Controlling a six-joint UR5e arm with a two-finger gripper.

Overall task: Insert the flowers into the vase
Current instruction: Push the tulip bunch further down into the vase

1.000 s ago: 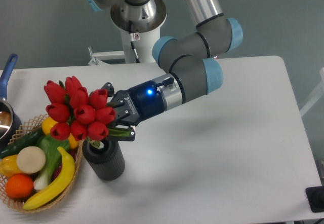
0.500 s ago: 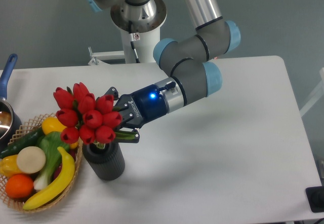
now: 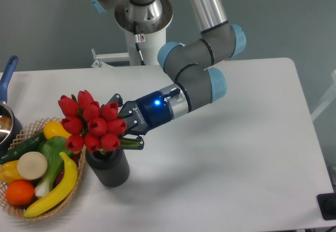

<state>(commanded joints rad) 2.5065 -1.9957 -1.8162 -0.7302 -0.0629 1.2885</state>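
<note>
The flowers, a tight bunch of glossy red tulip buds with green leaves, sit right above the mouth of the vase, a dark grey ribbed cylinder at the front left of the table. Their stems reach down into the vase's mouth. My gripper comes in from the right and is shut on the flowers' stems and leaves just behind the buds. The buds hide most of the vase's rim.
A wicker basket of toy fruit and vegetables stands directly left of the vase, touching or nearly touching it. A pot with a blue handle sits at the far left edge. The robot's base is behind.
The flowers have moved right and down with the gripper, from left of the vase to over its mouth. The arm's wrist has lowered slightly.
</note>
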